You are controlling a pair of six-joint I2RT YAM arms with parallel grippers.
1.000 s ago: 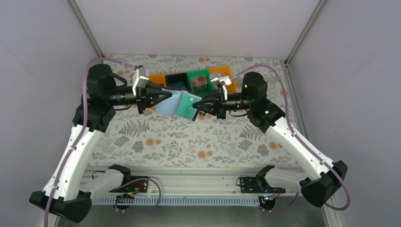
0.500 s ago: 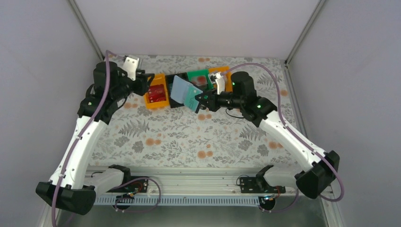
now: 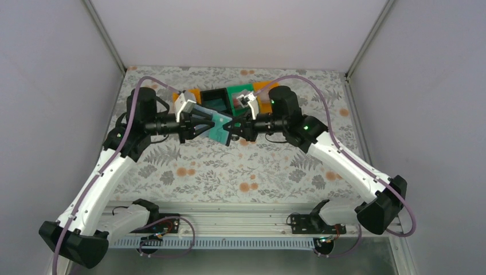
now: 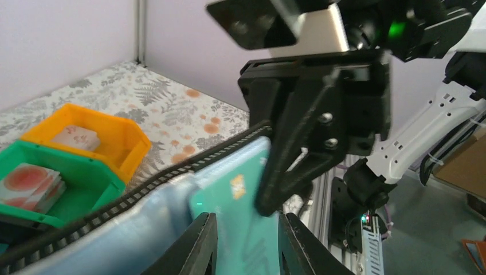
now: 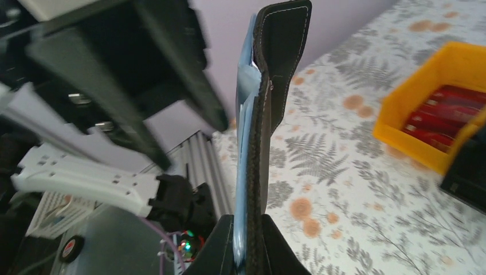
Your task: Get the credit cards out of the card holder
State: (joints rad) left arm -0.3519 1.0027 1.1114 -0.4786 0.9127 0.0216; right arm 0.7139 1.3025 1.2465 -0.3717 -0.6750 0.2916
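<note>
Centre of the top view, just in front of the row of bins: both arms reach inward and meet nose to nose above the flowered table (image 3: pixel 189 172).

Right pincer (image 5: pixel 247 224) clamped tight on the lower edge of the black wallet (image 5: pixel 274 69), holding it off the table, edge-on and upright in the right wrist view, pale blue lining facing left.

Left pincer (image 4: pixel 247 222) at a narrow gap, one finger (image 4: pixel 198 246) on either side of a teal card (image 4: pixel 226 197) that sticks out of the wallet's pale blue pocket. Cannot tell whether the fingers press on the card or only flank it.

Card part-way out of the wallet, small gold chip showing – its far corner behind the right pincer's black finger in the left wrist view.

Bins at the back of the table, well clear of the wallet:
- green bin (image 4: pixel 86 192), lower left of the left wrist view, with pale packs marked red
- orange bin (image 4: pixel 123 143) touching it, one pale pack inside
- black bin (image 3: pixel 213 96) beside the green one in the top view

Another orange bin (image 5: pixel 401 120) at the right edge of the right wrist view – dark red packs in it.
</note>
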